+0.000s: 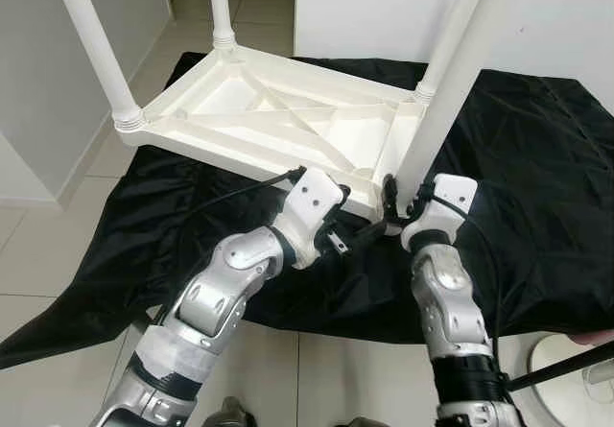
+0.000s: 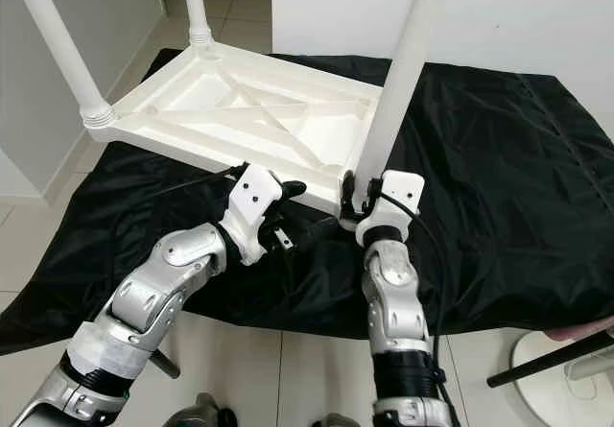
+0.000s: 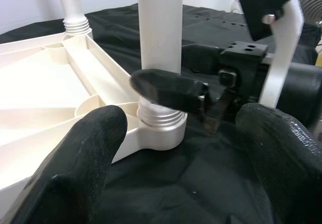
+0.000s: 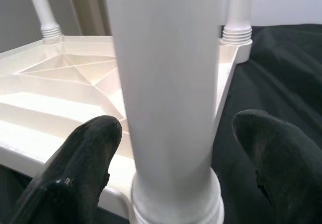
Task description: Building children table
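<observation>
Near table leg (image 4: 166, 108) stands between right pincer (image 4: 171, 148) spread fingers, ungripped; left pincer (image 3: 186, 153) open beside.

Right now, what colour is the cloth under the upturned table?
Black, plain; the cloth shows best in the left eye view.

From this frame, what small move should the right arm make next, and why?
Probably close the right end effector on the near leg and twist. Its fingers straddle the leg without touching it, just above the threaded collar sitting in the upturned tabletop corner socket. The left end effector waits open beside it.
</observation>
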Robot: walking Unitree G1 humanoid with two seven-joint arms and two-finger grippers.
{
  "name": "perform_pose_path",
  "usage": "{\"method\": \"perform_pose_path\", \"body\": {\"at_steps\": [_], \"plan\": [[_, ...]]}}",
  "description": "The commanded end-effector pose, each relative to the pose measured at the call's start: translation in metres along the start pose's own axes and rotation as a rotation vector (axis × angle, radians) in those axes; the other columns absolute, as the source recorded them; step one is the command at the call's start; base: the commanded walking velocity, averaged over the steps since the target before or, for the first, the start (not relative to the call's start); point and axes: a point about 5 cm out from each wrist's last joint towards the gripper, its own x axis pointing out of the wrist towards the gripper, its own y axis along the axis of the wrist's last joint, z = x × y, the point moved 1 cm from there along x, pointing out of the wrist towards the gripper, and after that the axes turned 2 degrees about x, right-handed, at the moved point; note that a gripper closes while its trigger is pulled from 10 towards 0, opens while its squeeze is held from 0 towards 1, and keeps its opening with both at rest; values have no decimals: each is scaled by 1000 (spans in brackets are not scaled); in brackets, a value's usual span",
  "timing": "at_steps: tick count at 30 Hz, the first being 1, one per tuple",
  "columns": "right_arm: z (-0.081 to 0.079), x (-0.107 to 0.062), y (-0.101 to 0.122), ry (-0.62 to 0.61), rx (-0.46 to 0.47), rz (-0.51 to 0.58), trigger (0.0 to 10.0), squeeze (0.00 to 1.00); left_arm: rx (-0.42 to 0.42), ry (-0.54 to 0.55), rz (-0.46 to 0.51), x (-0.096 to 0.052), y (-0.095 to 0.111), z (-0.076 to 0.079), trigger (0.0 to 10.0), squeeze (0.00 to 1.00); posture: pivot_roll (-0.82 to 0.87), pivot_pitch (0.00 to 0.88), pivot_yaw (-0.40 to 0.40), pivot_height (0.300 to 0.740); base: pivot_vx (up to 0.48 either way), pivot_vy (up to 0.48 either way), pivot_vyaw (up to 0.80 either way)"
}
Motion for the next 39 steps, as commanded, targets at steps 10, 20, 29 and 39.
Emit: {"method": "perform_pose_path", "body": {"at_steps": [10,20,29,39], "plan": [[19,14,6,344,-76,-47,10000,0,-4,5,5,-6,3,5,10000,0,42,7,-50,740,0,0,0],[28,24,7,547,-140,-128,10000,0,41,-52,1,-6,8,8,10000,0,52,0,-54,740,0,0,0],[30,34,5,666,-206,-182,4510,0,45,-57,3,-4,7,9,10000,0,26,0,-59,740,0,0,0],[42,32,2,667,-161,-217,0,0,41,-62,5,-2,10,6,10000,0,9,0,-38,740,0,0,0]]}}
